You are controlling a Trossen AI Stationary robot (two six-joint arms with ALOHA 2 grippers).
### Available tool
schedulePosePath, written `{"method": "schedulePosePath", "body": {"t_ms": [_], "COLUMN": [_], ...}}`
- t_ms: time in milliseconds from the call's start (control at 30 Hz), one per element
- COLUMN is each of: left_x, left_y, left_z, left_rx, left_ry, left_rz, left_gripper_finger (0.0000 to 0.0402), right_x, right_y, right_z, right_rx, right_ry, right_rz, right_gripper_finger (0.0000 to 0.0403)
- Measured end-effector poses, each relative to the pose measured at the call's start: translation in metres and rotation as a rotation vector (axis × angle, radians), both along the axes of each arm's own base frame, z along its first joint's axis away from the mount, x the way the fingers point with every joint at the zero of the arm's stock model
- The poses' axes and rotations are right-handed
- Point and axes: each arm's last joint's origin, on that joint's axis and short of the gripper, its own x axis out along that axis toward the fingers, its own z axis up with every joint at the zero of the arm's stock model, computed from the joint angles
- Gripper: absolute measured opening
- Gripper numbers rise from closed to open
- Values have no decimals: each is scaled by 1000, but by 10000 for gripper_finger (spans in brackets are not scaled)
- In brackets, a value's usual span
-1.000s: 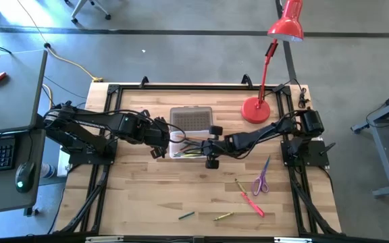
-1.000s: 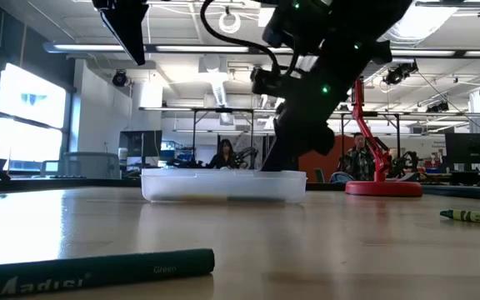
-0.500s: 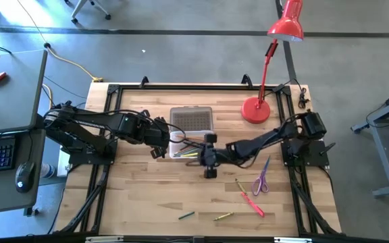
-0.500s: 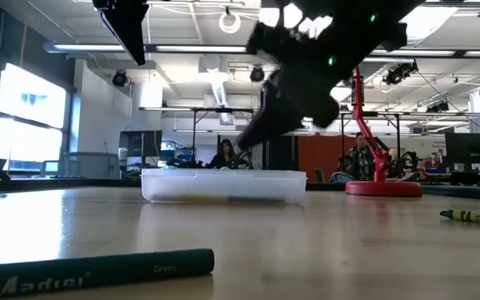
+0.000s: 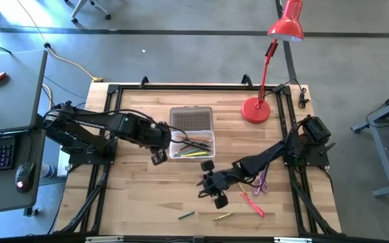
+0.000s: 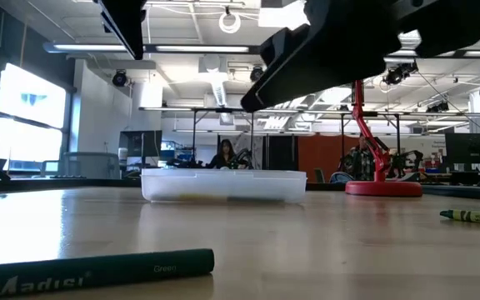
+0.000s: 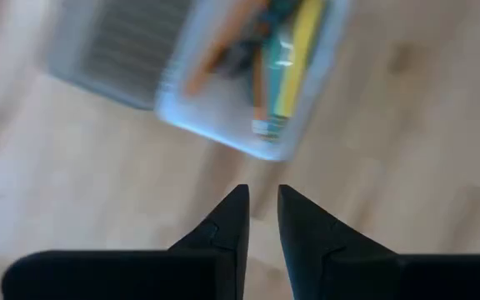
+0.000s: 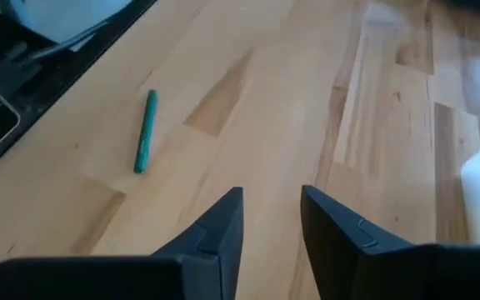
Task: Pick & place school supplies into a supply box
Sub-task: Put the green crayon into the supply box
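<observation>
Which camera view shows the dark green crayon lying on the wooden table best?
The low view: the dark green crayon fills the foreground, its printed label readable. The right wrist view shows it whole but farther off, ahead of the right gripper. The high view shows a tiny sliver. The left wrist view misses it.

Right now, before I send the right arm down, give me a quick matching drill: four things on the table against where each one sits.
Things:
1. green pencil
2. purple-handled scissors
3. red desk lamp
4. supply box

Places:
A. far right corner area of the table
B. near edge, left of the yellow pencil
C. beside the right arm
D. beside the left gripper

Pairs: 1-B, 2-C, 3-A, 4-D
</observation>
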Motion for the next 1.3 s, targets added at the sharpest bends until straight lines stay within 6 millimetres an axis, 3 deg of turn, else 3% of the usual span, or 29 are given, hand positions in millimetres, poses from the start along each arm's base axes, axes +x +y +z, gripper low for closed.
{"method": "schedulePosePath", "body": {"t_ms": [133,300,567,733,1033,1300], "left_x": [3,4,4,4,4,4], "left_y": [-5,-4,-3,-3,-3,-3], "left_z": [1,1,1,1,1,1], "left_rx": [-128,-92,-61,-60,-58,-58], "left_ry": [-14,-26,-31,-31,-36,-36], "left_rz": [-61,-56,-47,-47,-46,-46], "left_gripper_finger": [95,95,95,95,95,95], "right_x": [-7,-31,-81,-101,-97,-92], "right_y": [9,11,8,6,9,7], "right_z": [-3,-1,17,14,-14,-15], "right_rx": [20,90,228,282,242,266], "right_ry": [47,260,523,663,800,791], "right_rz": [-4,-121,-567,-837,-890,-889], "right_gripper_finger": [94,91,86,86,86,86]}}
